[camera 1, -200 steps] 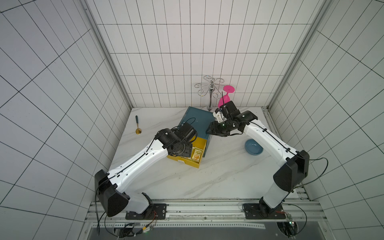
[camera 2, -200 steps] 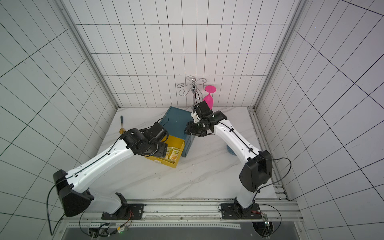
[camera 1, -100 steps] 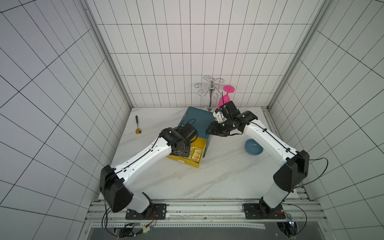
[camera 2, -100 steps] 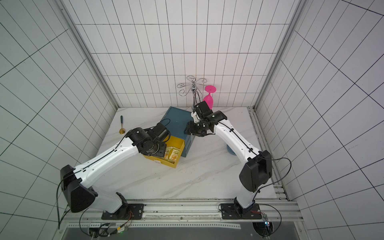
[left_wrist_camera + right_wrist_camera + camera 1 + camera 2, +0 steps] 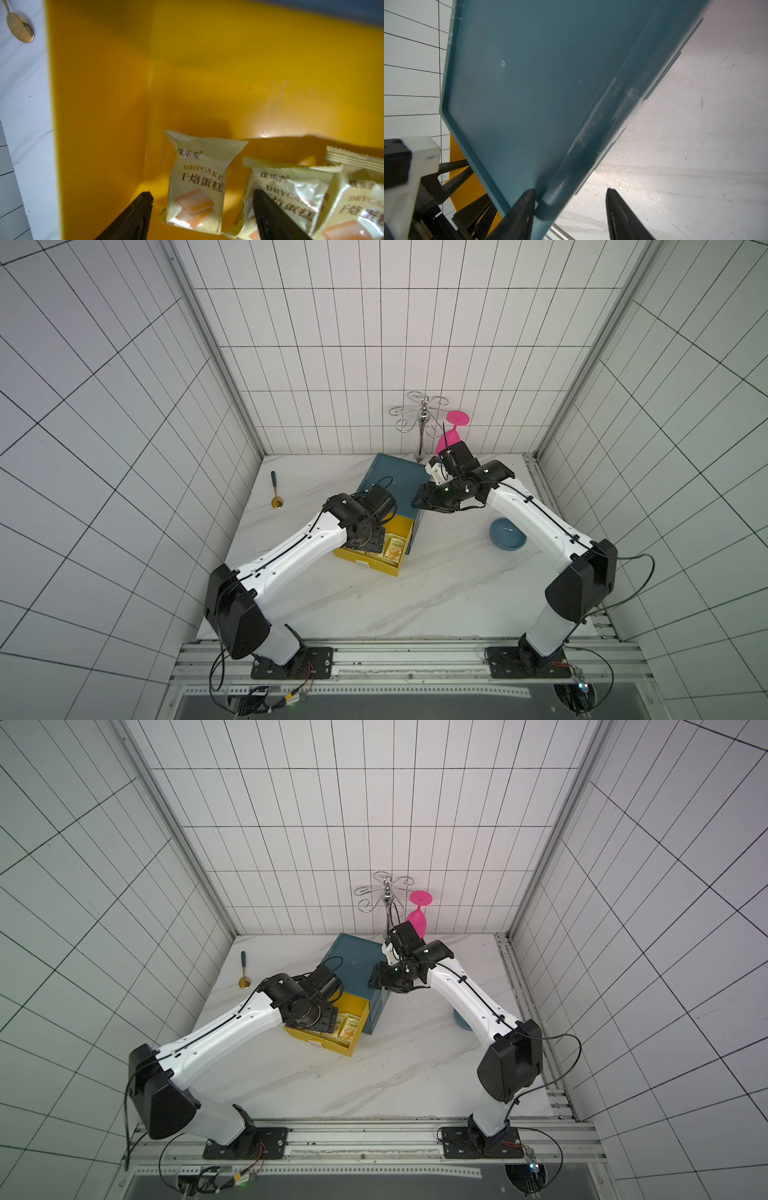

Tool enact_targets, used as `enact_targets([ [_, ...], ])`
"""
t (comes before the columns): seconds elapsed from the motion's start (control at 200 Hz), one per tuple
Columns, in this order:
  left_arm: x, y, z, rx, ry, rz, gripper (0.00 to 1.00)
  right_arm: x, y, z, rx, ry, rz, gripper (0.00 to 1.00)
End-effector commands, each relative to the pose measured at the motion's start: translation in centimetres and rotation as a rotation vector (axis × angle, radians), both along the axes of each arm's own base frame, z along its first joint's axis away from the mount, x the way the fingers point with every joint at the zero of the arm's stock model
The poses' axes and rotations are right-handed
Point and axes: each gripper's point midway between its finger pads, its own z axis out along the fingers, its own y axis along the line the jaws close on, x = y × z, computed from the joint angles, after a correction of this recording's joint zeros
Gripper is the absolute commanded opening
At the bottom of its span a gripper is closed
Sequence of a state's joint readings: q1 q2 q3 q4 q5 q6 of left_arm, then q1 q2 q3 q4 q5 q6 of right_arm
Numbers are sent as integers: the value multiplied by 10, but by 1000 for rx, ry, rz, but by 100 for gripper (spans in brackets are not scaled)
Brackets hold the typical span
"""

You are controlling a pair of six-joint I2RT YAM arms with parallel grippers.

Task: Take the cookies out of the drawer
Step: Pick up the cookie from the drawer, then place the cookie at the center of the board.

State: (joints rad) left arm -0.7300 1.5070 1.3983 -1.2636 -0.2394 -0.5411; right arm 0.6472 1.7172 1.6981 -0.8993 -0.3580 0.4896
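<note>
Left gripper (image 5: 202, 194) is hanging inside the pulled-out yellow plastic drawer (image 5: 99, 104), jaws spread wide, straddling one pale yellow cookie packet (image 5: 196, 180) without touching it. Others are lying beside it. Right gripper (image 5: 570, 191), jaws apart, is resting one finger against the near right top corner of the blue plastic cabinet (image 5: 539, 83).

White tiled walls (image 5: 374, 344), dark grout, white marble tabletop (image 5: 436, 597), metal front rail (image 5: 415, 655)
</note>
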Motion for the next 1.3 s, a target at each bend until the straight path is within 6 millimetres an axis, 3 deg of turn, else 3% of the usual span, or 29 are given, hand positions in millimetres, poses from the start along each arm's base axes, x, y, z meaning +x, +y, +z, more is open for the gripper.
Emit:
enact_targets([
  [0.0, 5, -4, -13, 5, 20, -8, 73, 2, -10, -4, -49, 17, -13, 57],
  [0.295, 10, -4, -15, 1, 22, -15, 47, 4, -9, -3, -49, 14, -16, 57],
  [0.4, 10, -2, -10, -1, 8, -11, 44, 4, -9, -2, -45, 11, -16, 57],
  [0.72, 15, -2, 35, -74, -105, -8, 38, 5, -10, 0, -48, 4, -22, 57],
  [0.945, 15, 4, 83, -149, -228, 8, 39, 6, -11, -2, -53, 2, -23, 57],
  [1.08, 11, 20, 119, -197, -333, 42, 40, 7, -11, -3, -56, 5, -24, 57],
  [1.185, 12, 50, 143, -216, -374, 123, 41, 7, -12, -3, -57, 5, -23, 57],
  [1.235, 13, 67, 148, -195, -386, 159, 42, 7, -12, -4, -57, 7, -25, 57],
  [1.295, 17, 91, 141, -159, -360, 219, 44, 8, -12, -4, -56, 6, -27, 57],
])
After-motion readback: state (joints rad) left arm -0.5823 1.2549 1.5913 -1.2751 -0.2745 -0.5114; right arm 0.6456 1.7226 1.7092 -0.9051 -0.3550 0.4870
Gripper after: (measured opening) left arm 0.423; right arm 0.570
